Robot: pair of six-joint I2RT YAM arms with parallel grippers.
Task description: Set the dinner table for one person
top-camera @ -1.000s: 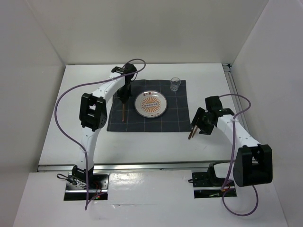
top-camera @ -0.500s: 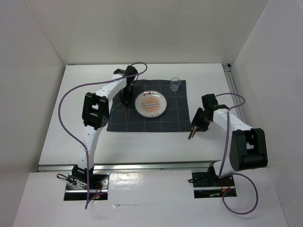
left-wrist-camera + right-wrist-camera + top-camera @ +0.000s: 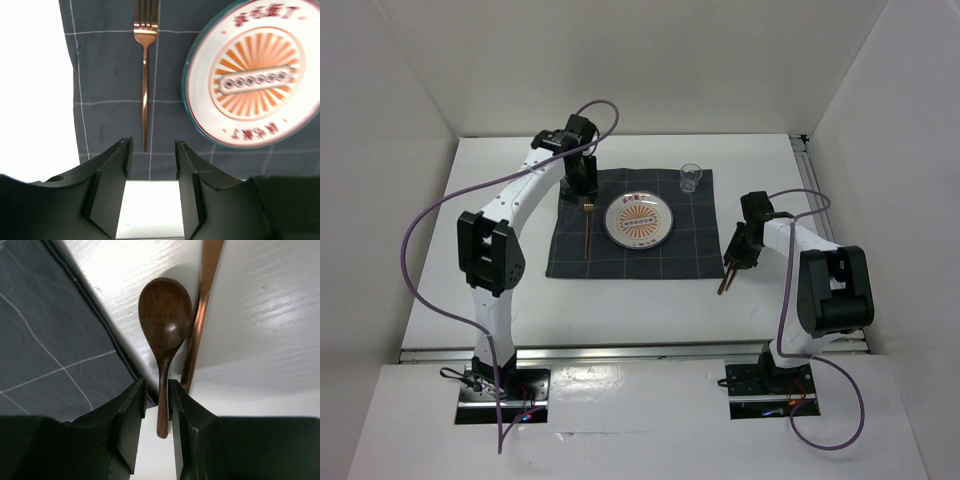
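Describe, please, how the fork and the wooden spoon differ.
The fork is copper-coloured metal; the wooden spoon is dark brown. The fork lies on the checked cloth, the spoon on the dinner table. The fork lies clear of the left hand; the spoon's handle sits between the fingers of the right hand. Both lie flat.

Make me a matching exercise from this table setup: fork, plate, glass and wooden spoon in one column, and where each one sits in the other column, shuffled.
Things:
1. fork
2. plate
3. glass
4. wooden spoon

Places:
A. on the bare dinner table, just off the right edge of the cloth
B. centre of the cloth
C. on the cloth, left of the plate
D. far right corner of the cloth

Pairs: 1-C, 2-B, 3-D, 4-A
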